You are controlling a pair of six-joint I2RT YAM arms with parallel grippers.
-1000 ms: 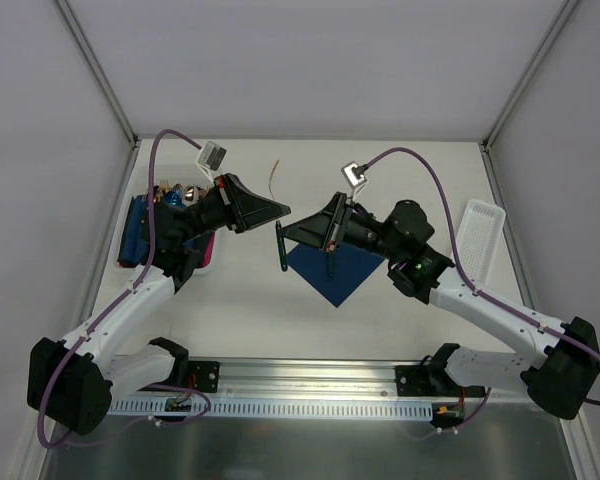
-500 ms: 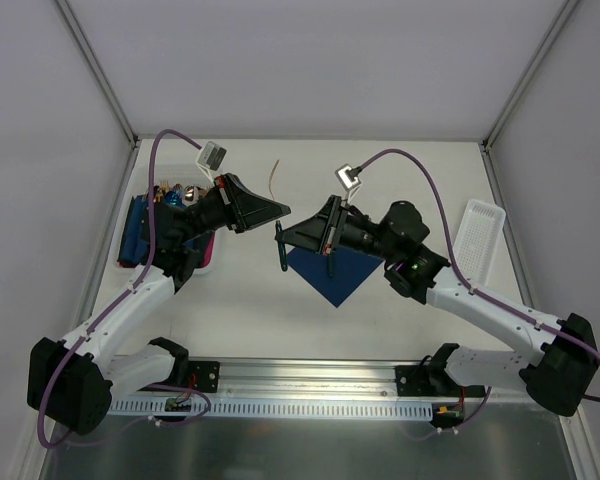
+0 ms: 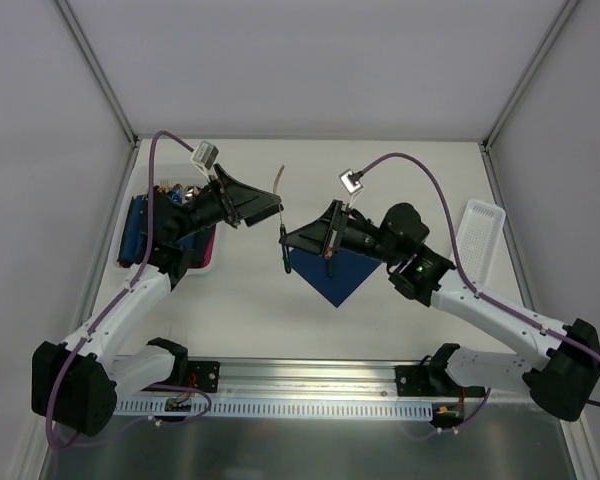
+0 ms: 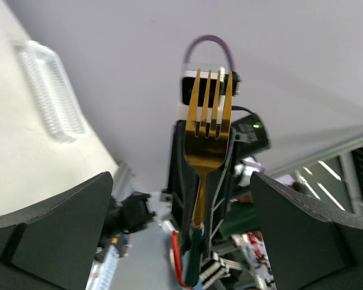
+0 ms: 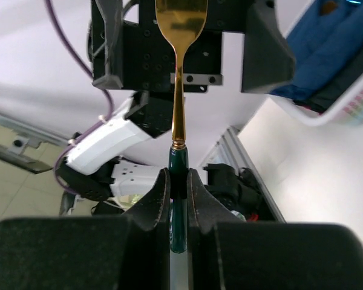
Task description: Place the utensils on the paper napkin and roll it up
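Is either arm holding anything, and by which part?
The right gripper holds the fork by its dark green handle; the left gripper has open jaws, holding nothing.

A white table [image 3: 400, 170] carries a white-rimmed basket [image 3: 208, 256] at its left edge. The basket is packed with dark blue rolls [image 3: 133, 228], whose metallic cutlery heads [image 3: 175, 190] point toward the table's far side. A long white ribbed tray [image 3: 478, 235] lies along the table's right edge. A slotted metal rail [image 3: 310, 385] runs along the table's near edge.

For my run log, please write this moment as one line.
phase: handover; left end effector: open; right end effector: shut on fork; napkin: flat
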